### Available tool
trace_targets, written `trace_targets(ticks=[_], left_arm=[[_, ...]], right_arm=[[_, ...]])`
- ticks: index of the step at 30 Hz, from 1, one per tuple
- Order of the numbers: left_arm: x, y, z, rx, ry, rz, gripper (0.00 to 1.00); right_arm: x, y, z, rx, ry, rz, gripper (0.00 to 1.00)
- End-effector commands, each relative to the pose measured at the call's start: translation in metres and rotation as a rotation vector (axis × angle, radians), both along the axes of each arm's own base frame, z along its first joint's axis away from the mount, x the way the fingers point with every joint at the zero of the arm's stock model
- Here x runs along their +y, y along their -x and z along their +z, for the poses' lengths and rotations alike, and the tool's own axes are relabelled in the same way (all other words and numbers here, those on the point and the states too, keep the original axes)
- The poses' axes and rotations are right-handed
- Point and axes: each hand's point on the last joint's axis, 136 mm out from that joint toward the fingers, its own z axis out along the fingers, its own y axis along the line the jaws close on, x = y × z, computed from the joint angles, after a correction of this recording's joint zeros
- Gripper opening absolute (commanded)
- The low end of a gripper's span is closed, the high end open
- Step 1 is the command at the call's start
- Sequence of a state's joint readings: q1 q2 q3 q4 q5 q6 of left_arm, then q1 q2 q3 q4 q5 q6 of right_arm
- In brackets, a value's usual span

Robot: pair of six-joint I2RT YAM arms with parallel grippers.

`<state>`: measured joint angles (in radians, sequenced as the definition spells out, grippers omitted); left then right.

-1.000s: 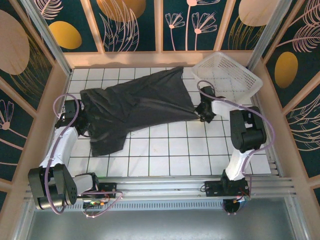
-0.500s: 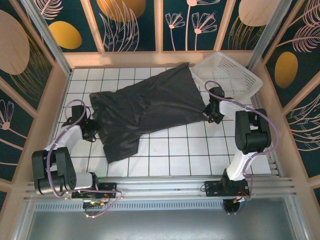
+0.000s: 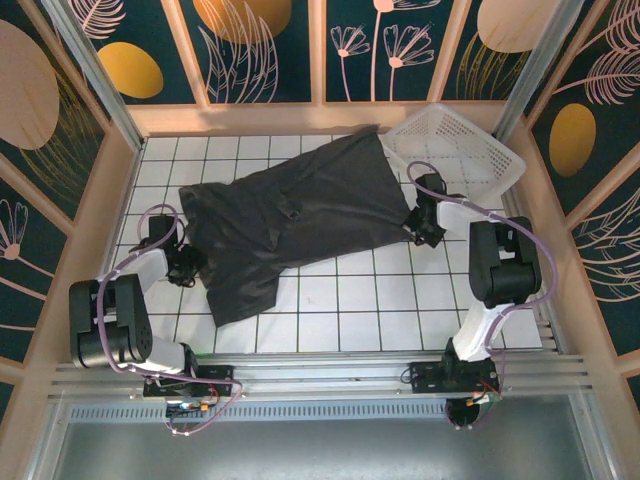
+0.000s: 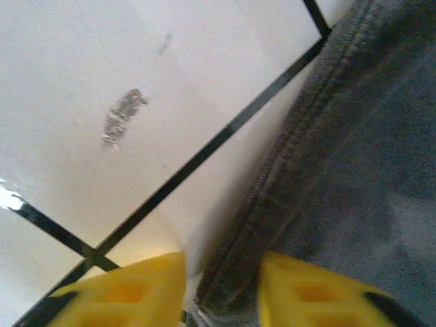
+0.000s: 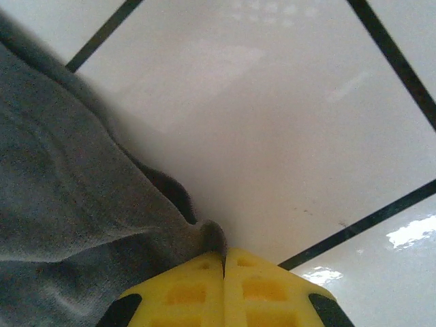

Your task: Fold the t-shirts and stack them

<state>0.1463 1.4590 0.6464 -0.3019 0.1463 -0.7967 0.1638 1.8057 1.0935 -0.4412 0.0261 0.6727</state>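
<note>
Charcoal t-shirt [image 3: 290, 220] lies spread but unfolded just beside the basket [image 3: 455, 150], its long axis slanting away from the basket toward the left gripper [image 3: 190, 265]; flattening seems to be the step in hand. At the left wrist, the jaws are spread astride the t-shirt's edge and would need to close before any fold. At the right wrist, the right gripper [image 5: 223, 276] is pressed together, pinching a t-shirt corner.

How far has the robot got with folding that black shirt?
Barely begun. The black t-shirt lies spread open, unfolded, on the tiled table. In hand: the right gripper is shut on one edge, and the left gripper is open, straddling the opposite hem. Every fold, and any stacking, is left.
</note>
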Motion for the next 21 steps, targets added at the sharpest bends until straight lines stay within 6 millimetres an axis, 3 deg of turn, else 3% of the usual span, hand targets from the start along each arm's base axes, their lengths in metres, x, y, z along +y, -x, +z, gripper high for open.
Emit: trace_targets(ticks=[1,4,6,10,13,15,17,21], left_arm=[[-0.014,-0.015,-0.009,-0.062,0.074,-0.021,0.00],[-0.017,-0.035,0.010,-0.147,0.106,0.006,0.00],[-0.021,-0.047,0.022,-0.184,0.129,0.009,0.00],[-0.033,-0.064,0.038,-0.235,0.189,0.008,0.00],[-0.046,-0.074,0.048,-0.272,0.246,-0.002,0.00],[-0.051,-0.078,0.052,-0.282,0.266,-0.009,0.00],[-0.054,-0.081,0.057,-0.291,0.282,-0.013,0.00],[-0.053,-0.086,0.074,-0.322,0.279,-0.012,0.00]], right_arm=[[0.035,-0.025,0.016,-0.059,-0.015,0.157,0.00],[0.067,-0.057,0.029,-0.091,0.032,0.288,0.00],[0.073,-0.078,0.033,-0.116,0.077,0.310,0.00],[0.059,-0.125,0.035,-0.143,0.124,0.247,0.00],[0.033,-0.157,0.036,-0.164,0.159,0.165,0.00],[0.011,-0.171,0.039,-0.165,0.162,0.107,0.00],[0.002,-0.181,0.044,-0.176,0.147,0.097,0.00],[0.029,-0.186,0.072,-0.248,0.119,0.196,0.00]])
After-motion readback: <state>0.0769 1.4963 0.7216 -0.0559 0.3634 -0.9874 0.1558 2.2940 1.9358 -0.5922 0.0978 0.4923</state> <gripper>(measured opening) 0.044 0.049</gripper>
